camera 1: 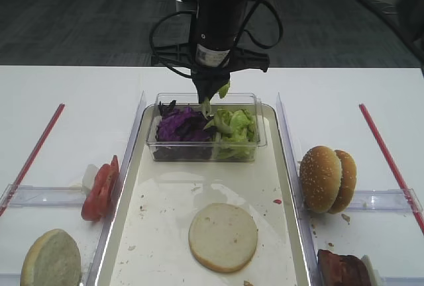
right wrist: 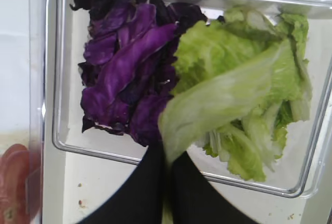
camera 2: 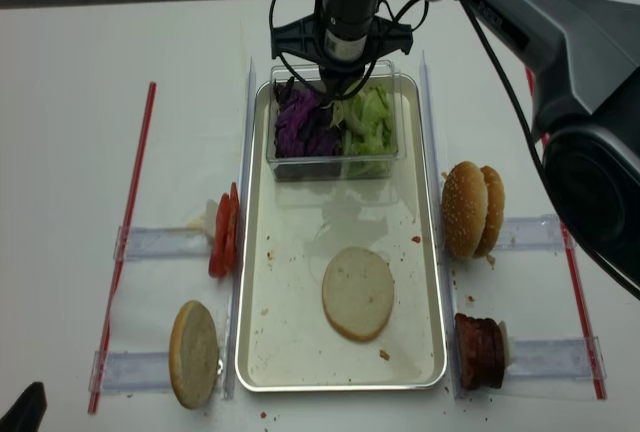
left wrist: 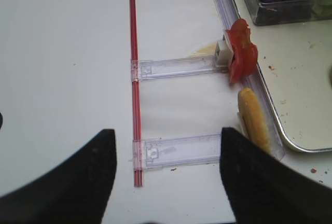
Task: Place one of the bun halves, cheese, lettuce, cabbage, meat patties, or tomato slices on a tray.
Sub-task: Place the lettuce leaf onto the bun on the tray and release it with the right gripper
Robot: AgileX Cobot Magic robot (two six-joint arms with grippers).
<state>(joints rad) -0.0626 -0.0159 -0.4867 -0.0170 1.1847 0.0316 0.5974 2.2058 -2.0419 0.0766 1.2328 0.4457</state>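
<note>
My right gripper [right wrist: 167, 164] is shut on a pale green lettuce leaf [right wrist: 223, 99], which hangs over the clear tub [camera 1: 205, 145] at the far end of the tray [camera 1: 286, 187]. The tub holds purple cabbage [camera 1: 180, 126] on its left and more lettuce [camera 1: 235, 126] on its right. One bun half [camera 1: 222, 236] lies cut face up on the tray floor. Tomato slices [camera 1: 101, 188] and another bun half [camera 1: 50, 259] stand left of the tray. Seeded bun halves [camera 1: 326, 179] and meat patties [camera 1: 343, 267] stand to its right. My left gripper [left wrist: 167, 130] is open over bare table. Cheese is out of view.
Clear plastic holders [left wrist: 176, 68] carry the food beside the tray. A red strip [camera 1: 33, 157] lies on the left of the white table and another red strip [camera 1: 387, 157] on the right. Crumbs dot the tray floor.
</note>
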